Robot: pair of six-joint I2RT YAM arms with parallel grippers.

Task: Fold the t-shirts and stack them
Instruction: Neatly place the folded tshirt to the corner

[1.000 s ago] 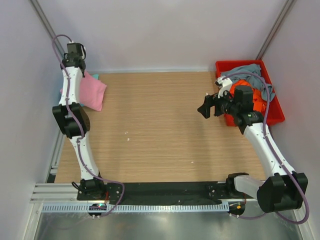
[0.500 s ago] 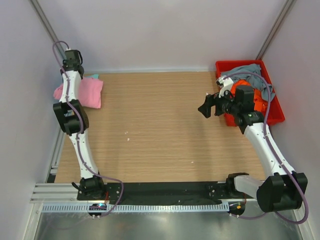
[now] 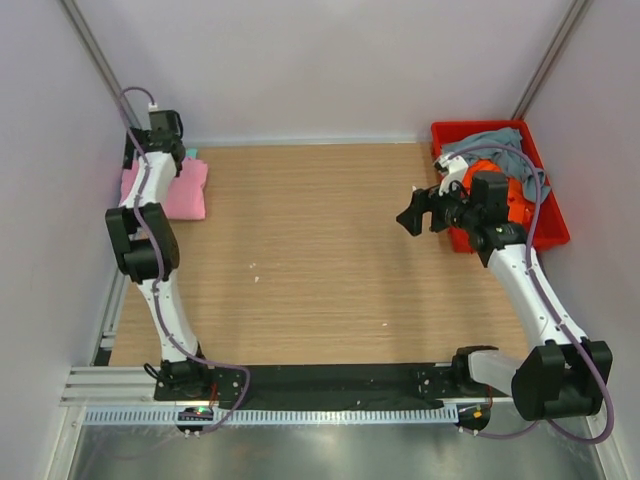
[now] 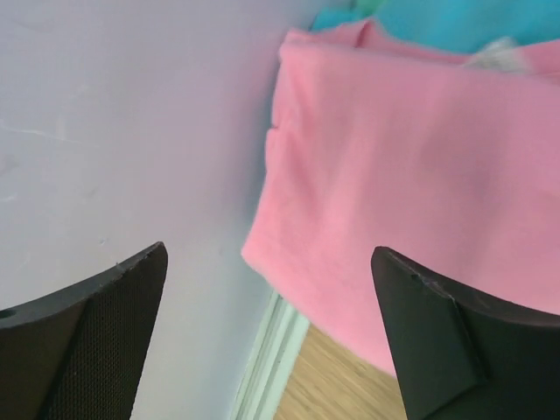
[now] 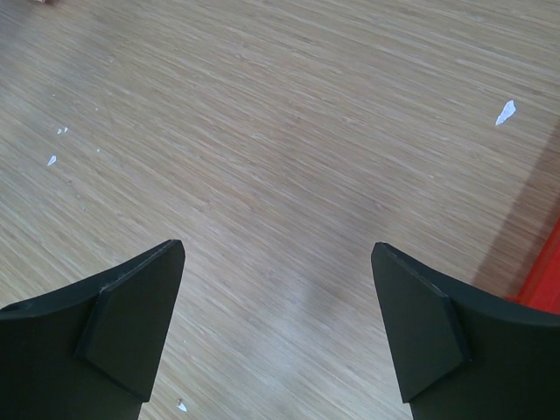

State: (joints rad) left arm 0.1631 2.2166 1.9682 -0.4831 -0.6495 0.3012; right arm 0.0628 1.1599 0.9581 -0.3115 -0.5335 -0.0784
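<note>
The left gripper (image 4: 269, 254) is held wide open and empty over the folded pink t-shirt (image 4: 411, 175) at the far-left corner of the bench (image 3: 320, 250). The right gripper (image 5: 278, 249) is spread too, nothing held. The fold could be dragged loose if cloth is snagged by a finger.

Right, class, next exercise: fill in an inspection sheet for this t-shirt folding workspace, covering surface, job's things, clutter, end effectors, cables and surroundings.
Surface: wooden table, flat, light grain.
Job's things: pink t-shirt folded at the far left corner, with the teal t-shirt showing past its far edge. The orange t-shirt and grey-blue t-shirt are in the red bin, far right.
Clutter: white specks on the wood.
End effectors: left end effector open over the pink t-shirt, holding nothing. Right end effector open over bare wood.
Cables: purple cable along each arm, no snag seen.
Surroundings: pale walls; metal rail at the near edge.
</note>
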